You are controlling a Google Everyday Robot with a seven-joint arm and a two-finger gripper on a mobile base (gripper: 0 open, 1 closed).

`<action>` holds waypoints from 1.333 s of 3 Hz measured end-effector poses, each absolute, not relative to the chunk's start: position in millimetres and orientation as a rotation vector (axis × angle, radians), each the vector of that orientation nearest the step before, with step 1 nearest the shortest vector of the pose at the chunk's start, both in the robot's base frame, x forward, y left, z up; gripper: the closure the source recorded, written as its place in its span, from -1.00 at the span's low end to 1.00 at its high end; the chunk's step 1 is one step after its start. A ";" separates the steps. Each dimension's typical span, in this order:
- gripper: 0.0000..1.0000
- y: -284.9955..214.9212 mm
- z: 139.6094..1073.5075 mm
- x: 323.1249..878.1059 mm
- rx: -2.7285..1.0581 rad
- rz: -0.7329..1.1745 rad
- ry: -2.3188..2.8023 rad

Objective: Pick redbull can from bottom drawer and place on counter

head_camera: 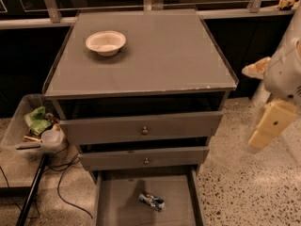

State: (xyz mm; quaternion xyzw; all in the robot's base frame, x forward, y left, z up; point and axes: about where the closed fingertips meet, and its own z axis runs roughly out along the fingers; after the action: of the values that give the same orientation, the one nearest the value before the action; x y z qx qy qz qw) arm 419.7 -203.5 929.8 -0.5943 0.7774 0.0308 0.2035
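The redbull can [151, 201] lies on its side on the floor of the open bottom drawer [117, 206], right of the middle. The counter [155, 55] is the flat grey cabinet top above it, with a chipped front edge. My gripper [266, 126] hangs in the air at the right of the cabinet, level with the upper drawers. It is well apart from the can and holds nothing that I can see.
A white bowl [106, 42] stands at the counter's back left. The two knobbed upper drawers [144, 130] are pulled slightly out above the bottom drawer. A clear bin [33, 128] with rubbish stands to the left, with cables [63, 182] on the speckled floor.
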 end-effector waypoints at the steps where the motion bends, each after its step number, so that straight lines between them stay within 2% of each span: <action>1: -1.00 -198.3 870.6 418.2 -1.633 0.201 2.088; 3: -1.00 -191.1 760.6 454.0 -1.681 0.106 2.030; 4: -1.00 -195.9 758.8 459.2 -1.695 0.054 2.027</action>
State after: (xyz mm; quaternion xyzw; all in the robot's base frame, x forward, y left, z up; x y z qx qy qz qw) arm 459.2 -195.9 758.8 -0.6214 0.7433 0.0199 0.2468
